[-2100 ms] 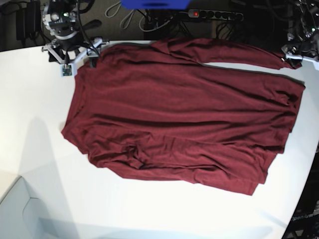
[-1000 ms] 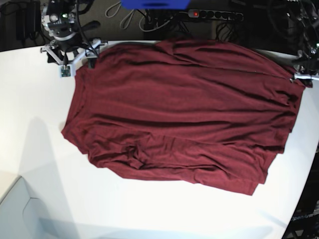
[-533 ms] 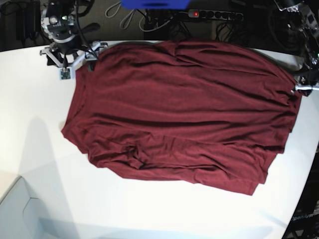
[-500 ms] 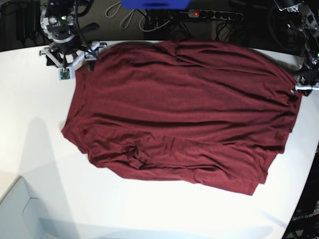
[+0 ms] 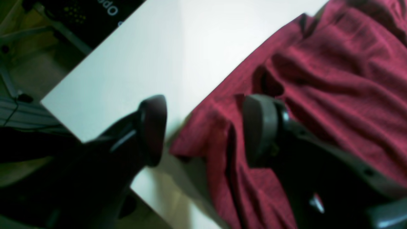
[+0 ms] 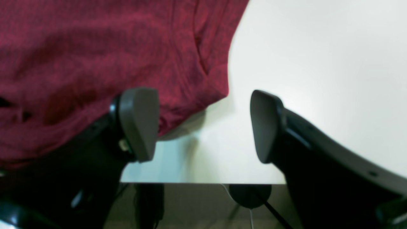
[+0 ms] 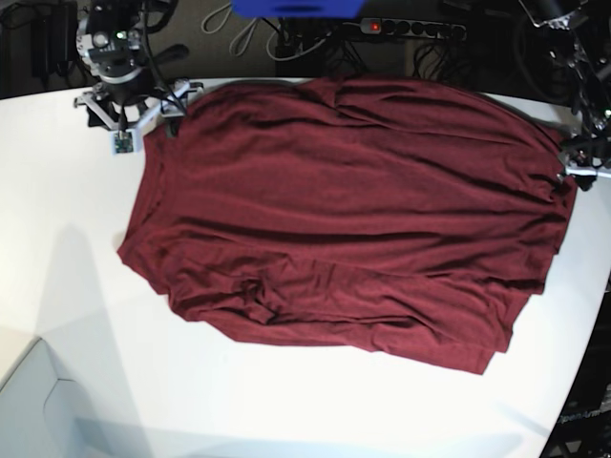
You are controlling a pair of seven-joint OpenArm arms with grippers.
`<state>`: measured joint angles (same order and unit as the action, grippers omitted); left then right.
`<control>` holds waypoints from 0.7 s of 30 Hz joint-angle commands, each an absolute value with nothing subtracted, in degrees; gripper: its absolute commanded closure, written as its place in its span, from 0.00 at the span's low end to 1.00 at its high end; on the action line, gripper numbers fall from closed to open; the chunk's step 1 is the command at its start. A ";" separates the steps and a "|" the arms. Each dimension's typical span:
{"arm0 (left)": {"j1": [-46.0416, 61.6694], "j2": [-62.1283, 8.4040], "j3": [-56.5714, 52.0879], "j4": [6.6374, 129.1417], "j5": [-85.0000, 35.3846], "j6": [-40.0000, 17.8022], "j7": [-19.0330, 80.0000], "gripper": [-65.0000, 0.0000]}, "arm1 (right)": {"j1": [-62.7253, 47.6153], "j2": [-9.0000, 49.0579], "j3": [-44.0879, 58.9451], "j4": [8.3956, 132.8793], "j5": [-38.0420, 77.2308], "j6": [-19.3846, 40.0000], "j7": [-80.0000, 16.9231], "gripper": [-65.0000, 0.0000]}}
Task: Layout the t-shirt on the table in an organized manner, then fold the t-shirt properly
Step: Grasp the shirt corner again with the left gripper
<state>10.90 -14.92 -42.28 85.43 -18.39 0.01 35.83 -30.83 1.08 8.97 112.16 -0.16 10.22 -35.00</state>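
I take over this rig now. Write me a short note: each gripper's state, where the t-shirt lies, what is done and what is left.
Left gripper: jaws apart, a corner of the t-shirt lies between them, not pinched.
Right gripper: open, empty, at the shirt's edge near the table rim.
T-shirt: spread across the white table, mostly flat; wrinkles and a bunched fold remain along the side nearest the base camera.
Done: rough layout.
Left: smooth the bunched side, then all the folding.

Plain dark maroon t-shirt (image 7: 353,219), no print, on a glossy white table (image 7: 67,248); grey gripper pads (image 6: 140,122).
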 commanded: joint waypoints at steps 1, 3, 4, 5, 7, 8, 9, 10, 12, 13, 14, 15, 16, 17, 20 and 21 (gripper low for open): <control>10.42 -15.96 -42.42 86.29 -18.59 0.22 34.68 0.43 | -30.46 1.27 9.10 113.10 0.04 10.24 -33.89 0.31; 10.59 -15.96 -42.51 86.46 -18.33 0.13 34.77 0.42 | -30.46 1.27 9.10 113.10 0.04 10.24 -33.89 0.31; 10.77 -15.96 -42.59 86.55 -18.33 0.13 34.77 0.42 | -30.37 1.27 9.10 113.10 0.04 10.24 -33.89 0.31; 10.95 -15.96 -42.59 86.46 -18.33 0.13 34.77 0.40 | -30.37 1.27 9.10 113.10 0.04 10.24 -33.89 0.31; 11.12 -15.96 -42.68 86.20 -18.24 0.13 34.77 0.37 | -30.29 1.27 9.10 113.10 0.04 10.24 -33.89 0.31; 11.65 -16.04 -42.68 85.93 -18.24 0.13 34.77 0.35 | -30.29 1.27 9.10 113.10 0.04 10.24 -33.89 0.31; 12.26 -15.96 -42.68 85.41 -18.42 0.13 34.77 0.34 | -30.29 1.27 9.10 113.10 0.04 10.24 -33.89 0.31; 12.88 -15.96 -42.59 85.14 -18.68 0.13 34.68 0.32 | -30.29 1.27 9.10 113.10 0.04 10.24 -33.89 0.31; 13.05 -15.60 -42.59 84.70 -18.68 0.13 34.59 0.29 | -30.29 1.27 9.01 113.10 0.04 10.24 -33.89 0.31; 13.05 -14.99 -42.59 84.62 -18.68 0.13 34.51 0.27 | -30.11 1.27 9.01 113.10 0.04 10.24 -33.80 0.31; 13.05 -14.29 -42.68 84.62 -18.68 0.13 34.33 0.25 | -29.67 1.27 9.01 113.10 0.04 10.24 -33.89 0.31; 12.97 -13.58 -42.68 84.62 -18.42 0.13 34.15 0.23 | -29.32 1.27 9.01 113.10 0.04 10.24 -33.89 0.31; 12.88 -13.14 -42.68 84.62 -18.33 0.13 34.15 0.21 | -29.32 1.27 9.01 113.01 0.04 10.24 -33.89 0.31; 12.88 -12.79 -42.68 84.62 -18.33 0.13 34.07 0.20 | -29.32 1.27 9.01 113.01 0.04 10.24 -33.89 0.31; 11.91 -12.44 -42.42 84.53 -18.51 0.22 34.07 0.20 | -29.14 1.27 9.01 113.01 0.04 10.24 -33.89 0.31; 11.21 -12.00 -42.42 84.18 -18.24 0.22 34.07 0.20 | -29.14 1.27 9.01 113.01 0.04 10.24 -33.89 0.31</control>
